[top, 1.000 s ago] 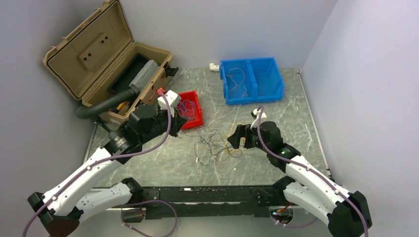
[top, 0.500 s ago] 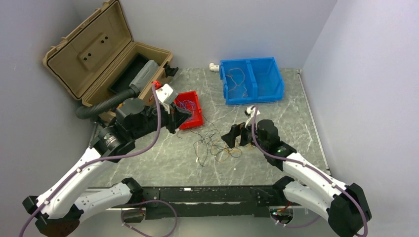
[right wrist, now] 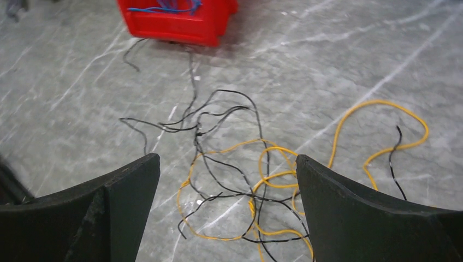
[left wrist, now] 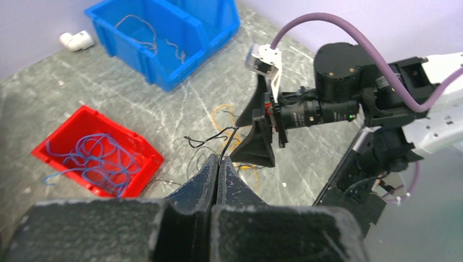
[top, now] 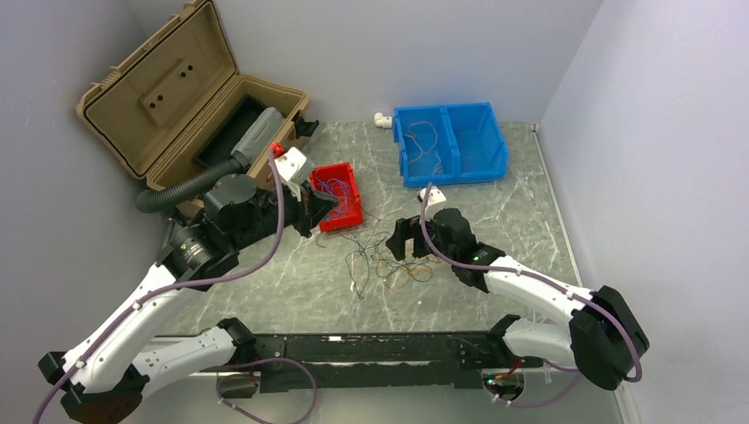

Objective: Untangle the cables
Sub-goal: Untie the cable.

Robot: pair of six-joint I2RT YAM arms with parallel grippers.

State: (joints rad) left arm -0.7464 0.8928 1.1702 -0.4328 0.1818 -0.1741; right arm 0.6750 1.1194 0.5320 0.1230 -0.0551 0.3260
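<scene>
Left wrist: cables [left wrist: 95, 155] in red bin [left wrist: 131, 176].

Bare tabletop [top: 309, 305] nearside of loose cables [top: 382, 261], red bin [top: 340, 196] close at far left, right gripper [right wrist: 225, 161] spread over right edge.

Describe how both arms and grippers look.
The left arm and right arm have white shells, black joints and a purple cable running along them. Each wrist carries a small white mount. The left gripper and right gripper have black, wedge-shaped fingers.
</scene>
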